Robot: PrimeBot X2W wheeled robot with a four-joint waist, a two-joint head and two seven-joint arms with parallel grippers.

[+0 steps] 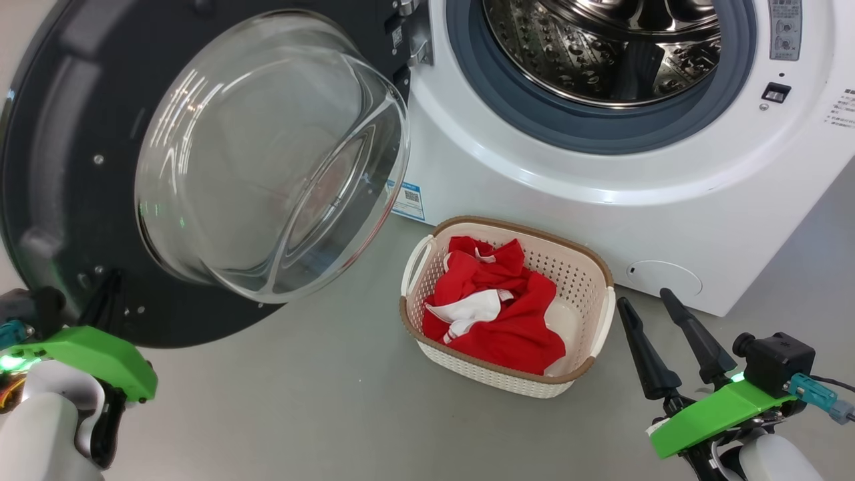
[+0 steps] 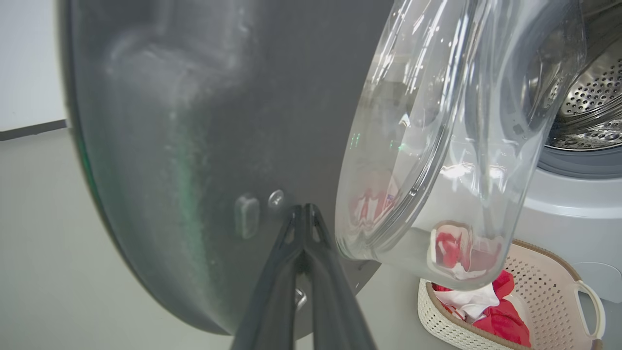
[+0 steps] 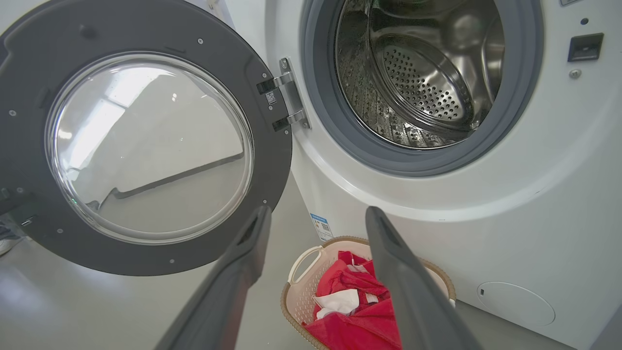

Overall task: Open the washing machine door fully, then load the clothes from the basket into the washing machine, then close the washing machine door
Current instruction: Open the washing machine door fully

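Note:
The washing machine door [image 1: 60,167] stands swung open to the left, its clear glass bowl [image 1: 267,153] bulging toward me. My left gripper [image 1: 112,280] is shut and holds nothing. Its joined tips [image 2: 303,210] sit against the door's dark inner face [image 2: 194,146], low and just beside the bowl. The washing machine [image 1: 534,200] shows its bare steel drum [image 3: 423,87]. On the floor before it stands the basket [image 1: 588,267] with the red and white clothes [image 1: 494,314] heaped inside. My right gripper [image 1: 646,300] hovers open and empty just right of the basket, above the clothes [image 3: 350,311] in the right wrist view.
The grey floor [image 1: 300,401] runs left and in front of the basket. The open door overhangs the floor at the left. A blue label sticker [image 1: 409,200] and a round lower cap [image 1: 664,277] mark the machine's front. A pale wall with a dark baseboard [image 2: 29,130] lies behind the door.

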